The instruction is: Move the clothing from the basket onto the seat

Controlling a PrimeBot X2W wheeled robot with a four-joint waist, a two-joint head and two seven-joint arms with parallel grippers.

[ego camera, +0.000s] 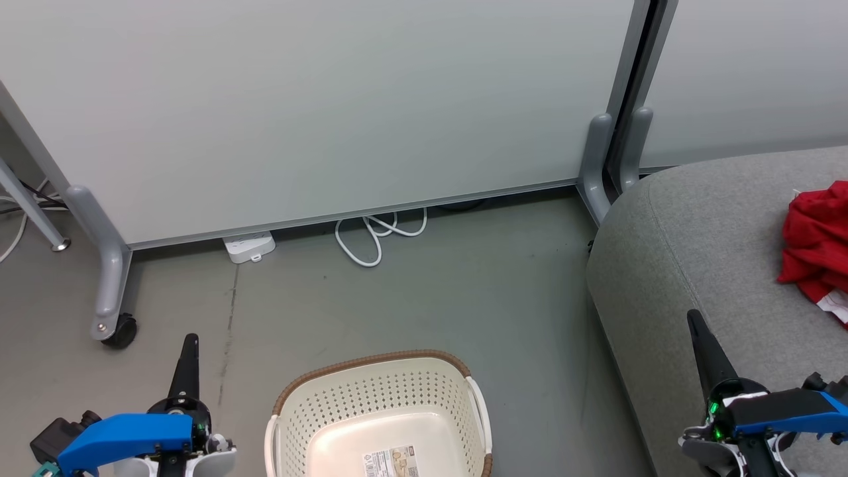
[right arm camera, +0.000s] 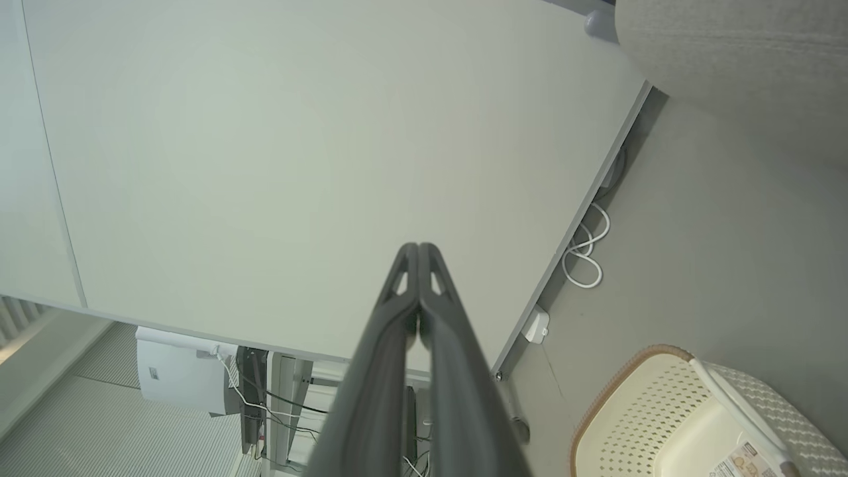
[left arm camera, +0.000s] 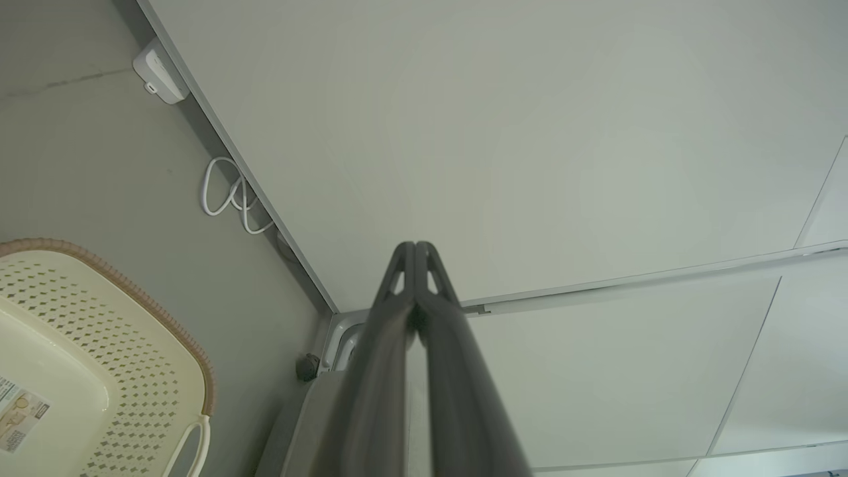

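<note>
We see our left claw (ego camera: 190, 344) and right claw (ego camera: 695, 326) both closed, the cream perforated plastic basket (ego camera: 371, 362) between them at six o'clock, and the crumpled red fabric clothing (ego camera: 816, 245) on the grey woven seat (ego camera: 695, 238) at three o'clock.
</note>
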